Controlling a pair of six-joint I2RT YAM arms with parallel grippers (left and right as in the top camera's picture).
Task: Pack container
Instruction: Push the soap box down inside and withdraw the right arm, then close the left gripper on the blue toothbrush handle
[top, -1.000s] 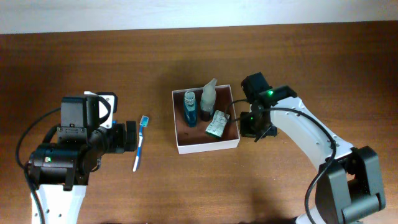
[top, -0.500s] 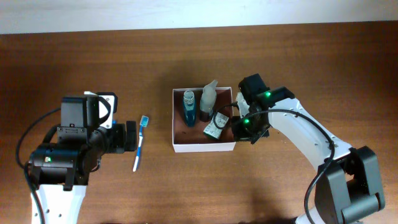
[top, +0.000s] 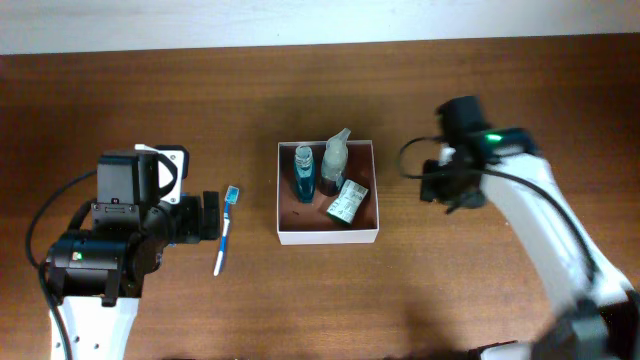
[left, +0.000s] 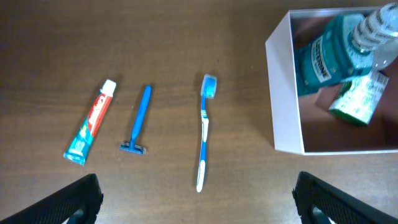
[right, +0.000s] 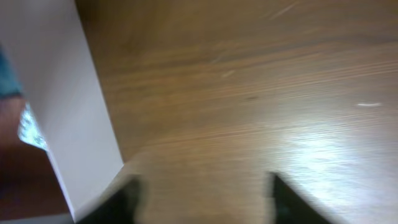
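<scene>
— Calling it live: where's the container (top: 330, 238)?
— Mid-counter (top: 520, 80), between my two arms and clear of both. A blue bottle (top: 305, 172), a pale bottle (top: 336, 155) and a green sachet (top: 347, 203) lie inside.
— Your fingers?
— Left fingers (left: 69, 199) are spread wide and hold nothing. Right fingers (right: 127, 196) look apart over bare wood, though that view is smeared.
— How will the container handle?
— The walls are thin, so I'd judge it light and bendy. Pinch one wall close to a corner, where it's stiffest, or nudge it low down.
— Anything the overhead misses?
— Plenty! My left wrist camera shows a toothpaste tube (left: 91, 122) and a razor (left: 139, 120) beside the toothbrush (left: 204, 130). From above only the toothbrush shows, because my arm covers the others.
</scene>
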